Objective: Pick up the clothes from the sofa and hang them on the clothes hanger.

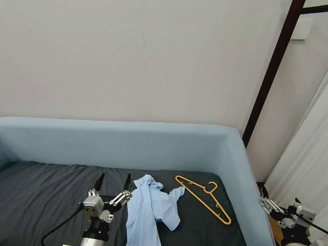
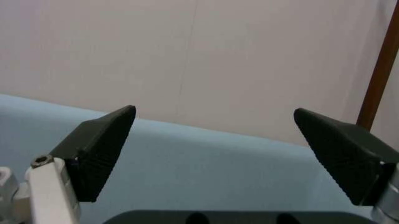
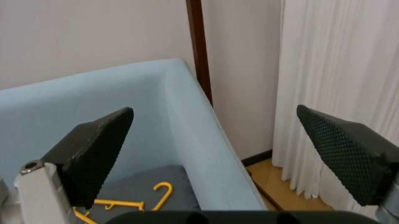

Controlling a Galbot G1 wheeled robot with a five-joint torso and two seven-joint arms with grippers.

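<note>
A crumpled light-blue shirt (image 1: 149,209) lies on the dark seat of the sofa (image 1: 46,197). To its right rests an orange clothes hanger (image 1: 204,199), whose hook end also appears in the right wrist view as the hanger (image 3: 153,198). My left gripper (image 1: 114,185) hovers over the seat just left of the shirt, open, with nothing between its black fingers (image 2: 100,156). My right gripper (image 3: 215,154) is beyond the sofa's right arm, open and holding nothing, its wrist (image 1: 287,212) low at the right.
The sofa has a light-blue backrest (image 1: 118,143) and a right armrest (image 1: 246,184). A dark wooden pole (image 1: 271,72) stands by the wall at the right, with a white curtain (image 1: 307,159) beside it. Bare seat lies to the left.
</note>
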